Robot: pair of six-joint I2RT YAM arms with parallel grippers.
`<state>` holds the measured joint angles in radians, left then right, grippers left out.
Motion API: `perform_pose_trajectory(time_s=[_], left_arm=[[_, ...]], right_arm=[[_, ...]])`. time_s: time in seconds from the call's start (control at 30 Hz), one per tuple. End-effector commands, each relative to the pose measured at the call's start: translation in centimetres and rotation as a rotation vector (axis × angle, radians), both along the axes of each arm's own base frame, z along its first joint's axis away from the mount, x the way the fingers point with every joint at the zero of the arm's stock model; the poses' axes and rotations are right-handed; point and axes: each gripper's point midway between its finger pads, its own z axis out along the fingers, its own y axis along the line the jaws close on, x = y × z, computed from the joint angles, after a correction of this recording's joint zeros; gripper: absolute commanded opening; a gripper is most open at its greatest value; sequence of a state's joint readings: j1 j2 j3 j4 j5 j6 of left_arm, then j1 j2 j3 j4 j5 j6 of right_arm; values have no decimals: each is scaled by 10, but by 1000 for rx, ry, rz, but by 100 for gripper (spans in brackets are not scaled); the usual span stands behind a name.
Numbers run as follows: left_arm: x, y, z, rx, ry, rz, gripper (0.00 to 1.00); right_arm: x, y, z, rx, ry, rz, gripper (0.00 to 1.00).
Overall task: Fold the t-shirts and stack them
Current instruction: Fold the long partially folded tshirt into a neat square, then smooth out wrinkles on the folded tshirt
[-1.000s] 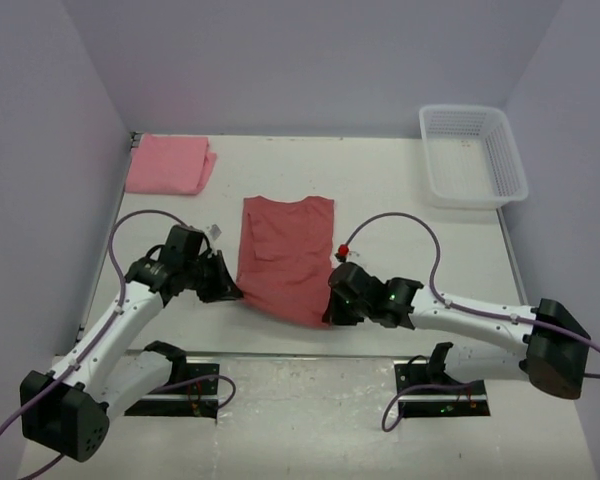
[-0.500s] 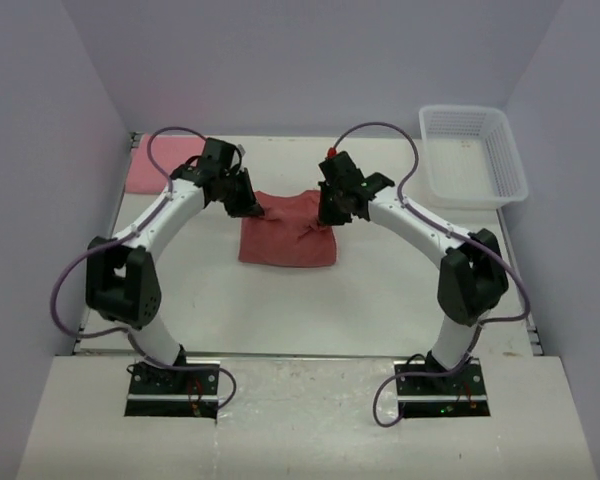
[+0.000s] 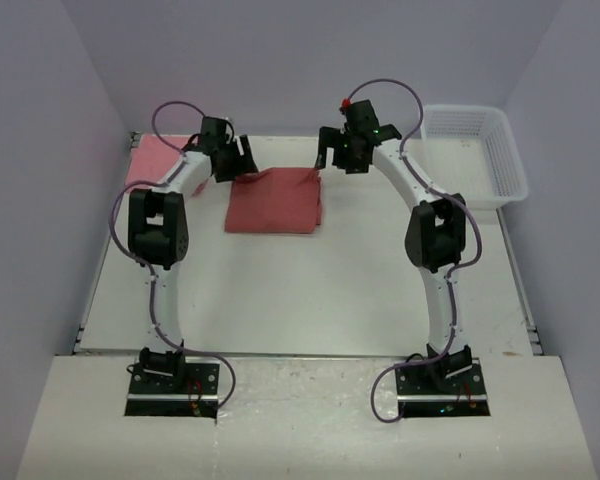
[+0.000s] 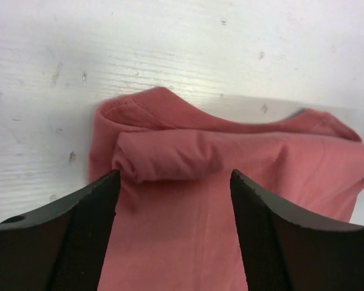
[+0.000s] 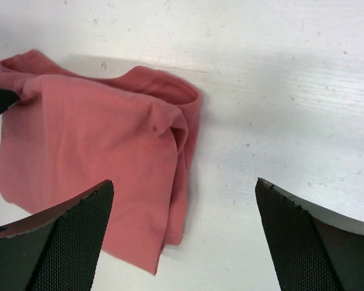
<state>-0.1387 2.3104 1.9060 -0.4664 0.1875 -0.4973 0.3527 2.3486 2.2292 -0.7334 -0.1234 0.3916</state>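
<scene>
Left gripper (image 4: pixel 173 182): jaws spread well apart, nothing clamped. In the left wrist view its two dark fingers (image 4: pixel 60 242) sit in the lower part of the frame. The dusty brick-red cotton t-shirt (image 4: pixel 230 151) fills the gap between them, with a rolled fold at centre left and a curved hem above it. Can't tell if the fingers touch the cloth.

Right gripper (image 5: pixel 183 185): jaws as wide as they go, holding nothing. Its fingers (image 5: pixel 54 242) sit in the lower corners of the right wrist view. The brick-red shirt takes the left half of that frame, layers doubled along its right edge. Bare white table (image 5: pixel 279 91) fills the right half. The left finger overlaps the shirt's lower left part in view; contact unclear.

Top view, upper centre of frame: the left gripper is at the shirt's upper left corner, the right gripper just above its upper right corner. The shirt lies flat on the table, folded into a rough rectangle. A lighter pink cotton t-shirt (image 3: pixel 150 160) lies folded at upper left, partly hidden behind the left arm (image 3: pixel 160 220). A white plastic lattice basket (image 3: pixel 490 198) sits at upper right, well apart from both shirts. Both arms reach far up the frame from their bases at the bottom, arching inward.
</scene>
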Motion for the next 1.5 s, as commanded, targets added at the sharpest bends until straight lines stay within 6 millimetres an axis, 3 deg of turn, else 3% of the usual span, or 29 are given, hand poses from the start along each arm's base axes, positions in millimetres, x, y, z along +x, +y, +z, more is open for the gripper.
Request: perform_pose_trajectory(time_s=[0.0, 0.03, 0.13, 0.2, 0.23, 0.27, 0.3, 0.33, 0.37, 0.4, 0.5, 0.53, 0.57, 0.6, 0.63, 0.73, 0.87, 1.0, 1.13, 1.33, 1.43, 1.47], left_arm=[[25, -5, 130, 133, -405, -61, 77], [20, -2, 161, 168, -474, -78, 100], [12, 19, 193, 210, -497, 19, 100], [7, 12, 196, 180, -496, -18, 100], [5, 8, 193, 162, -484, -18, 99], [1, -1, 184, 140, -449, -40, 92], [-1, -8, 175, 105, -420, -66, 78], [-3, -18, 159, 57, -374, -79, 43], [-9, -32, 144, 1, -338, -127, 18], [-11, -38, 134, -26, -308, -138, 0], [-21, -62, 102, -139, -237, -209, 0], [-26, -74, 92, -203, -219, -252, 0], [-29, -82, 89, -234, -214, -275, 0], [-33, -89, 87, -261, -209, -301, 0], [-37, -98, 82, -293, -201, -339, 0], [-46, -108, 72, -348, -183, -358, 0], [-49, -106, 53, -362, -127, -316, 0], [-64, -105, 33, -378, -40, -251, 0], [-90, -83, -8, -280, 95, -135, 0], [-129, -62, -48, -212, 222, -39, 0], [-148, -67, -56, -244, 265, -33, 0], [-153, -69, -57, -242, 272, -38, 0]], right_arm=[[-19, 17, 87, 44, -172, 102, 99], [-24, 15, 88, 41, -169, 106, 99], [-46, 16, 84, 20, -162, 127, 99], [-63, 22, 78, 26, -142, 161, 90], [-68, 29, 77, 55, -133, 187, 77], [-73, 33, 73, 80, -109, 193, 9], [-77, 37, 69, 99, -85, 205, 0], [-82, 45, 67, 143, -60, 234, 0], [-86, 53, 67, 180, -35, 254, 0], [-90, 59, 55, 198, 14, 269, 0], [-97, 81, 54, 325, 78, 311, 0], [-98, 86, 37, 350, 144, 307, 0], [-98, 98, 49, 411, 159, 362, 0], [-99, 103, 44, 429, 197, 378, 0], [-99, 107, 22, 435, 276, 360, 0], [-93, 116, 20, 486, 313, 363, 0], [-91, 123, -4, 542, 419, 360, 0], [-103, 121, -29, 559, 497, 310, 0], [-120, 106, -65, 489, 575, 202, 0], [-142, 92, -80, 450, 608, 152, 0], [-151, 91, -75, 449, 590, 167, 0], [-161, 87, -84, 417, 605, 148, 0]])
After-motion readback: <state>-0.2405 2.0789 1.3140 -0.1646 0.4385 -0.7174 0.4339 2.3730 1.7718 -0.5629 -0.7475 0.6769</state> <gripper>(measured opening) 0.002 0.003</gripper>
